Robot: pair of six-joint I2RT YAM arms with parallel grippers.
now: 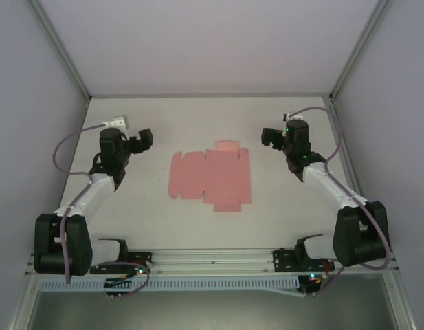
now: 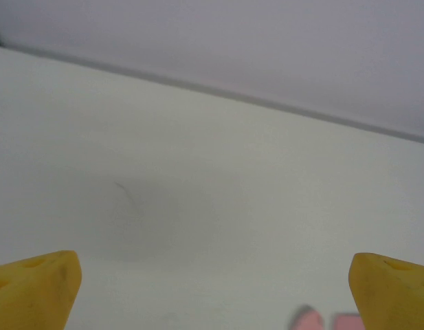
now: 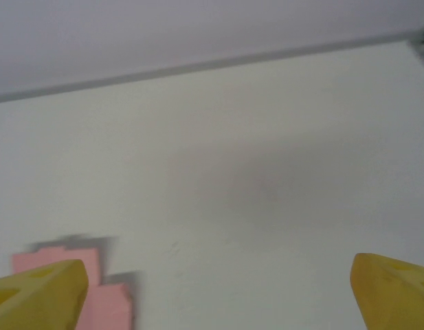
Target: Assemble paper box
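The paper box [image 1: 206,176] lay flat and unfolded on the surface [image 1: 198,124], between the left jaws and the right jaws; both stood released, grasping nothing.

The paper box [image 1: 210,177] is one flat, unfolded sheet of thin pink card with creases and flaps. It lies flat near the middle of the white table [image 1: 150,117], its long side going left to right. One flap points far, another points near.
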